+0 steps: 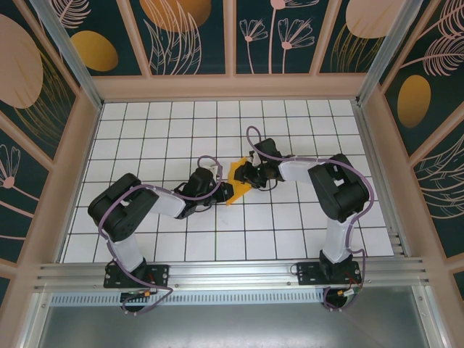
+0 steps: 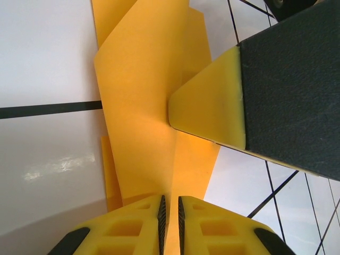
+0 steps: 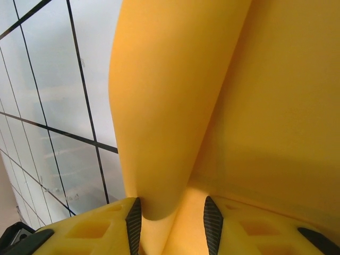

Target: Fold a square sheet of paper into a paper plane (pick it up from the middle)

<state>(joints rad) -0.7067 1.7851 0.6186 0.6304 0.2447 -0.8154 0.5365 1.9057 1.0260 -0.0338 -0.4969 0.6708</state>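
The square sheet of paper [image 1: 235,190] is a creased orange-yellow wedge resting on the white tiles mid-table, between my two grippers. Whether it has the form of the paper plane I cannot tell. My left gripper [image 1: 223,193] holds it from the left. In the left wrist view the jaws [image 2: 170,210] are pinched on a thin edge of the paper [image 2: 138,79]. One right finger [image 2: 207,106] presses against the sheet's side. My right gripper [image 1: 247,176] reaches in from the right. Its jaws [image 3: 172,218] stand apart around a loose rolled fold of paper [image 3: 159,106], which touches the left pad.
The white tiled floor [image 1: 290,232] spreads all around the grippers. Dark leaf-patterned panels [image 1: 43,94] wall it in on three sides. A metal rail [image 1: 232,272] with both arm bases runs along the near edge.
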